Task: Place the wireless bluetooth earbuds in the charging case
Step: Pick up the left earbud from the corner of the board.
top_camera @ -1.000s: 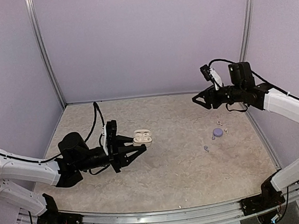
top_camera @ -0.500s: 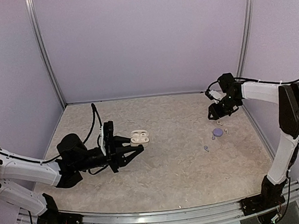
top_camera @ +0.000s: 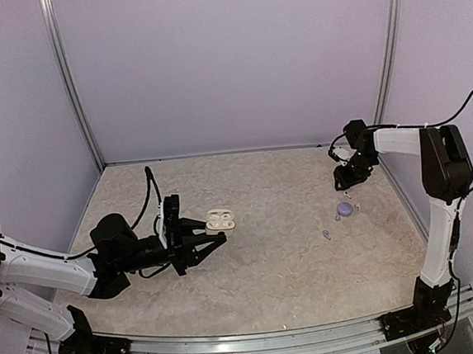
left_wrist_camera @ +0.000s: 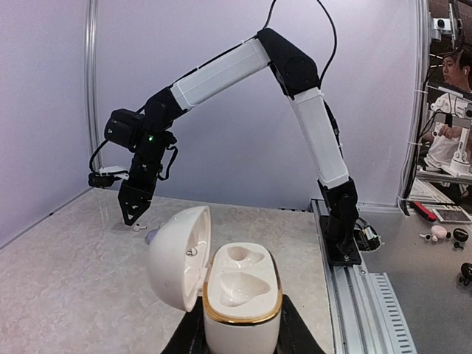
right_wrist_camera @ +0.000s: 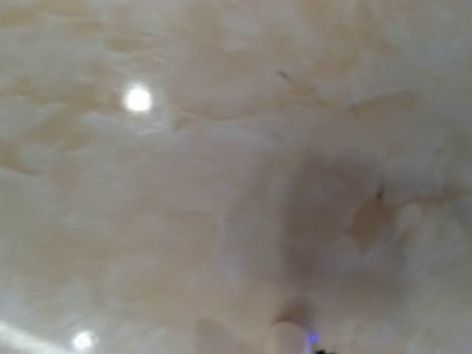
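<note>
The white, gold-rimmed charging case (top_camera: 221,220) (left_wrist_camera: 242,295) is held off the table, my left gripper (top_camera: 212,233) (left_wrist_camera: 240,333) shut on its base. Its lid (left_wrist_camera: 177,257) stands open and both wells are empty. At the right, my right gripper (top_camera: 342,183) (left_wrist_camera: 133,215) points down just above one of the wireless bluetooth earbuds (top_camera: 347,193) (left_wrist_camera: 138,227). A second earbud (top_camera: 357,206) and a third (top_camera: 327,235) lie nearby. The right wrist view is a blur of table surface with none of its fingers showing.
A small lilac round piece (top_camera: 345,210) lies among the earbuds, half hidden behind the lid in the left wrist view. The right wall post (top_camera: 387,56) stands close behind the right arm. A blurred pale blob (right_wrist_camera: 289,338) sits at the right wrist view's bottom edge.
The right arm swung from a raised, leftward-pointing pose down over the earbuds at the right. The left gripper held the case nearly still.
</note>
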You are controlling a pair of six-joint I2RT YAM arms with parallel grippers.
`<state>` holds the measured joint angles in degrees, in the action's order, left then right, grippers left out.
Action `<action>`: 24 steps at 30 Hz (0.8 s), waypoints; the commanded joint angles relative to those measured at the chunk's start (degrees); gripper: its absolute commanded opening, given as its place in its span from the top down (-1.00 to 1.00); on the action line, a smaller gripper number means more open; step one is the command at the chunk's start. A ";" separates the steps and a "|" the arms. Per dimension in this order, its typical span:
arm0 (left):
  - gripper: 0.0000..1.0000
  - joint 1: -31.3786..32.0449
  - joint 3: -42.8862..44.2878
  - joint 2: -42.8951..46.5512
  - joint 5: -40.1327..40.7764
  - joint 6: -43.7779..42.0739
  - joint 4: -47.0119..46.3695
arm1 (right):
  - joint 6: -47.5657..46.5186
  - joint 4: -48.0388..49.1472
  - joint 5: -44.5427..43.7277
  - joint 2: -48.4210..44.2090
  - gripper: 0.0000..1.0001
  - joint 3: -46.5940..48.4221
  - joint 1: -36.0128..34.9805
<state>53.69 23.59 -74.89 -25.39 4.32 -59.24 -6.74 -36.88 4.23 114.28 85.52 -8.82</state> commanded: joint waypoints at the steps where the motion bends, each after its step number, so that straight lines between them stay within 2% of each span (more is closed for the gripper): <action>1: 0.92 -0.43 -0.07 -0.53 -1.27 0.25 -2.63 | -1.30 -1.83 0.19 3.06 0.07 1.54 1.42; 13: 0.92 -0.79 0.21 -0.87 -1.53 0.30 -2.50 | -2.39 -1.15 -1.03 6.65 0.17 2.47 2.77; 24: 0.92 -1.22 0.22 0.05 -1.46 -0.33 -1.43 | -2.55 -2.36 -0.46 7.18 0.48 2.27 2.80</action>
<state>52.95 23.59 -75.50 -26.50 4.29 -59.77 -9.06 -37.47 3.66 120.33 86.74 -6.66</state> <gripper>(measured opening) 0.244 0.283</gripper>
